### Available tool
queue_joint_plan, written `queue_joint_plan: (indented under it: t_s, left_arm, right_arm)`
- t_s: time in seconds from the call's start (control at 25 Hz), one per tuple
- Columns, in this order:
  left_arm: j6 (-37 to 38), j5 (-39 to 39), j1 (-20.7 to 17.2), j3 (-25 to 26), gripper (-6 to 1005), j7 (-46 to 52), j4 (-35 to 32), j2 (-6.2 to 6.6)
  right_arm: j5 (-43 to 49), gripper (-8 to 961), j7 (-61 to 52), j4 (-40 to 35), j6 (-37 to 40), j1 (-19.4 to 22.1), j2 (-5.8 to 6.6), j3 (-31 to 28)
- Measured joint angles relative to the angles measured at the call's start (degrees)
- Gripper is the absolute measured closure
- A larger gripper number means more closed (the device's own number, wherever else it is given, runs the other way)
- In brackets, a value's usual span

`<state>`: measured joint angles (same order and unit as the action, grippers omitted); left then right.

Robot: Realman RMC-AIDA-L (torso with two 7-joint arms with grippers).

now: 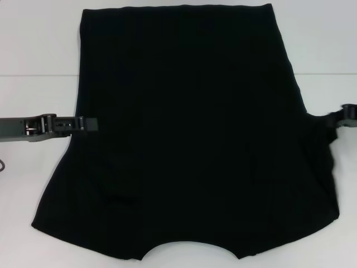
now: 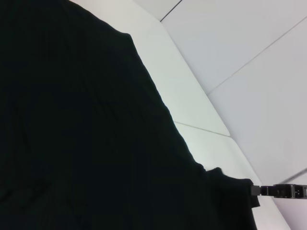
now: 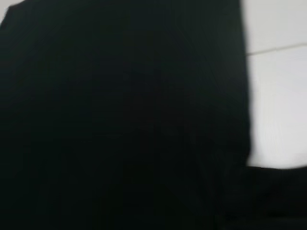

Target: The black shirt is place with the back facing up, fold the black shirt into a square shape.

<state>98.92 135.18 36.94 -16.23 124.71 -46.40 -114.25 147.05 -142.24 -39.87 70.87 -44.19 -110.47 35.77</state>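
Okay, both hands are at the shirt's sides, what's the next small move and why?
Probably draw the right hand inward across the black shirt, carrying its sleeve toward the middle. The shirt lies on the white table, its right sleeve held up by the right hand, with the left hand at the opposite edge.

The black shirt (image 1: 184, 128) lies plain side up, with no lettering showing. Its straight hem is at the far side and the curved neckline at the near edge, toward the robot. The body widens from the hem toward the shoulders, and the short left sleeve is folded in, while the right one is in the right gripper. The fabric is mostly smooth, with a small raised fold on the near left part.
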Motion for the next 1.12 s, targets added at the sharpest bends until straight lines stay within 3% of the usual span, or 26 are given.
queue_joint_plan:
  t_s: [0.2, 0.52, 0.84, 1.04, 1.12]
  left_arm:
    - [-0.20, -0.12, -0.04, 0.17, 463, 0.01, 0.00, 0.12]
    - [-0.88, -0.86, -0.42, 0.24, 463, 0.00, 0.00, 0.40]
    - [-1.27, -0.86, -0.47, 0.24, 463, -0.28, 0.00, 0.51]
    - [-1.27, -0.86, -0.42, 0.24, 464, -0.35, 0.00, 0.52]
    - [-1.27, -0.86, -0.50, 0.24, 464, -0.31, 0.00, 0.52]
  right_arm:
    - [0.18, 943, 1.17, -1.04, 0.53, -2.50, -1.98, 8.39]
    - [0.45, 935, 3.24, -2.67, 0.90, -4.46, -3.77, 21.24]
    - [0.11, 872, 4.52, -6.18, 1.53, -4.38, -4.49, 22.85]
    - [0.35, 833, 4.40, -6.16, 1.70, -5.00, -4.26, 23.05]
    - [0.40, 737, 4.64, -6.52, 1.70, -5.06, -4.17, 23.02]
